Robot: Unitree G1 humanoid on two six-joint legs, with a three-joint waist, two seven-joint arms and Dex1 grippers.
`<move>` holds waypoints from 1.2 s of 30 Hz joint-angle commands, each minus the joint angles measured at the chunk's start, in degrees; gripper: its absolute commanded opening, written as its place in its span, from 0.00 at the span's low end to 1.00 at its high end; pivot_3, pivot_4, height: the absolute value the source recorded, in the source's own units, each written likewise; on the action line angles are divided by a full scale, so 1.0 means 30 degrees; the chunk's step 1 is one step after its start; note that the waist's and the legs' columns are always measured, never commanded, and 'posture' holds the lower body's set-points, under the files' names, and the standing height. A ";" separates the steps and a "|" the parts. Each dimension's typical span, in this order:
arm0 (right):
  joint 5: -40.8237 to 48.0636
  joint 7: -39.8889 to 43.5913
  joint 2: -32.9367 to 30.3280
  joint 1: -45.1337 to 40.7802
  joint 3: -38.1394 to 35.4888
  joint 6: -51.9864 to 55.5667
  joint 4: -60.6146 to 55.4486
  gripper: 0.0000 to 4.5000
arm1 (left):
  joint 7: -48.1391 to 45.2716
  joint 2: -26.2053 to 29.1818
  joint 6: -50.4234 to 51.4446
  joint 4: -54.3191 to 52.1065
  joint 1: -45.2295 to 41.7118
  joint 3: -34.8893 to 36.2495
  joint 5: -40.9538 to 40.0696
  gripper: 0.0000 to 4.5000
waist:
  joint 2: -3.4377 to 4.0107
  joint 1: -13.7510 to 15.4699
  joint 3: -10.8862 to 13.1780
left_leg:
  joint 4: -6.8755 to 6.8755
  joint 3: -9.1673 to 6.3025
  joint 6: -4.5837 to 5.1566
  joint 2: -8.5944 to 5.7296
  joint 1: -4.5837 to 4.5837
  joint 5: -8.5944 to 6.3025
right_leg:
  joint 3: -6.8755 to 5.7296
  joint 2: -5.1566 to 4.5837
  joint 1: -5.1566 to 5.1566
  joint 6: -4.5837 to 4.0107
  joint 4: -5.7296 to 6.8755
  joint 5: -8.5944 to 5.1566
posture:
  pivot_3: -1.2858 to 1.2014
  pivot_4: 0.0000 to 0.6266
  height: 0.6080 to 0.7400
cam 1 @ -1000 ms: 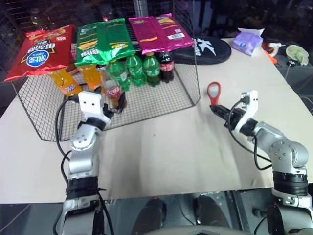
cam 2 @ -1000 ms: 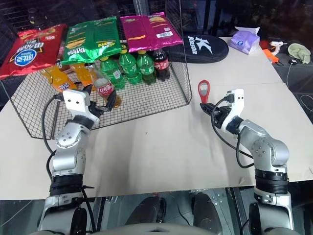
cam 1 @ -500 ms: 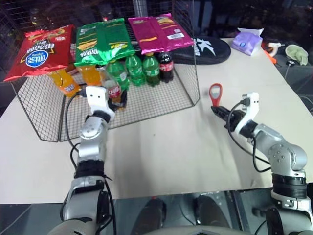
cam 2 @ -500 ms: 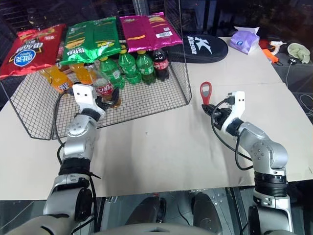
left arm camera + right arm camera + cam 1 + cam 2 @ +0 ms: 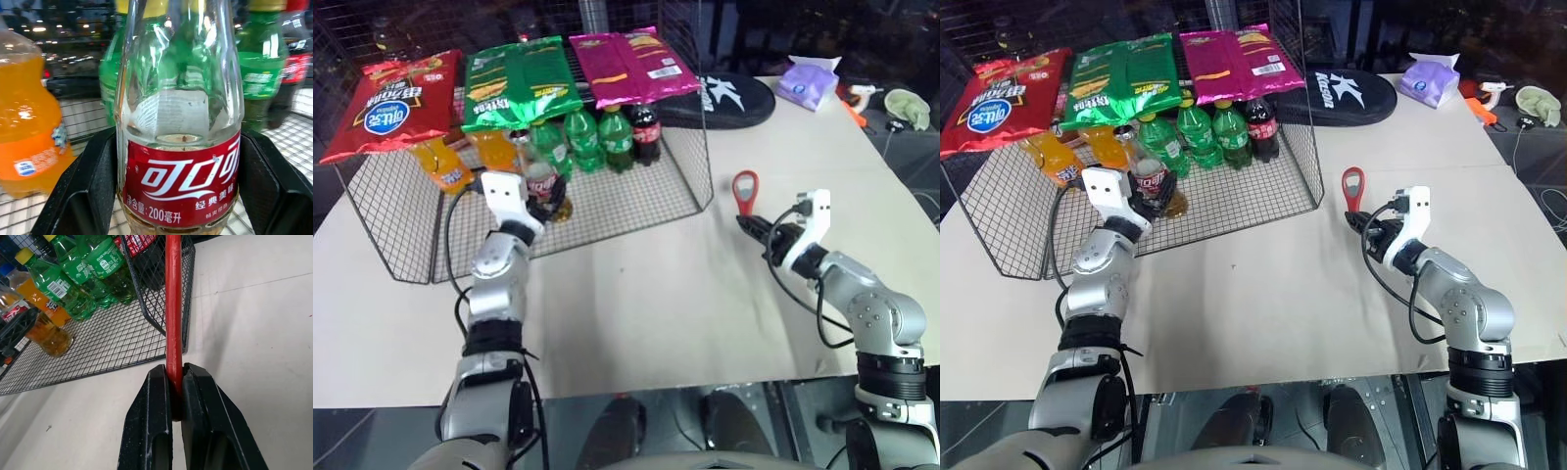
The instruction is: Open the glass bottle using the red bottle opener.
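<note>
Left wrist view shows the left end effector (image 5: 178, 196) with one finger on each side of the glass bottle (image 5: 180, 122) in the wire basket (image 5: 636, 201). Over the counter (image 5: 656, 294), the right end effector (image 5: 175, 387) pinches the red bottle opener (image 5: 173, 303).

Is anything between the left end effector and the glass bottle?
Nothing visible. The left end effector has a finger on each side of the glass bottle at its label; the orange and green bottles stand beside and behind it.

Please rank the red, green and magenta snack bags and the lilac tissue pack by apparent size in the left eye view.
1. Red snack bag and green snack bag, alike
2. Magenta snack bag
3. Lilac tissue pack
</note>
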 commanded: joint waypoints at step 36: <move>-0.0432 0.0197 -0.0516 -0.0443 -0.0509 -0.1633 0.0226 0.00 | -0.6253 -0.0256 0.3549 -0.9636 0.3731 -0.3919 -0.2881 1.00 | 0.0002 0.0019 0.0000 | 0.0008 0.0003 0.0002 0.0011 0.0001 0.0000 | 0.0004 0.0011 0.0000 0.0000 0.0006 0.0000 | 0.52 0.24 1.00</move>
